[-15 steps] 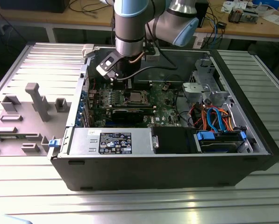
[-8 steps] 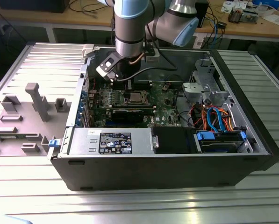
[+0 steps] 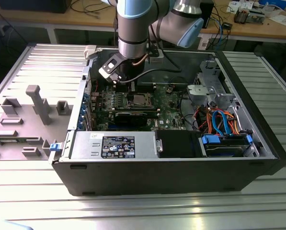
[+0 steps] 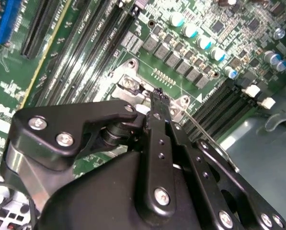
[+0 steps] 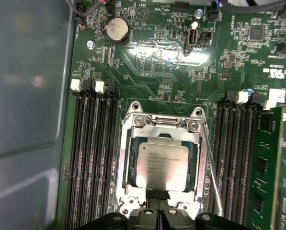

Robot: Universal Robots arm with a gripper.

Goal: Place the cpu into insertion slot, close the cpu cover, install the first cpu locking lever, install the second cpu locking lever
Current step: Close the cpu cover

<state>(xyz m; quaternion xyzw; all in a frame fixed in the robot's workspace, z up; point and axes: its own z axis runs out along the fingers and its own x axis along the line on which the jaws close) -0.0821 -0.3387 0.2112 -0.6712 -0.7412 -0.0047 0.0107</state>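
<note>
Slatted bench (image 3: 32, 191), open computer case (image 3: 171, 167) in the exterior view. First wrist view shows the cpu (image 5: 162, 165) flat, face up, inside the cpu cover (image 5: 163, 128); the gripper (image 5: 159, 214) has its fingers together.

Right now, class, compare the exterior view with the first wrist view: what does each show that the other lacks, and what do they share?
Exterior view: the computer case, its power supply box, orange and blue cables. First wrist view: the coin cell battery. Both: the cpu in the insertion slot, the green motherboard, the gripper.
</note>
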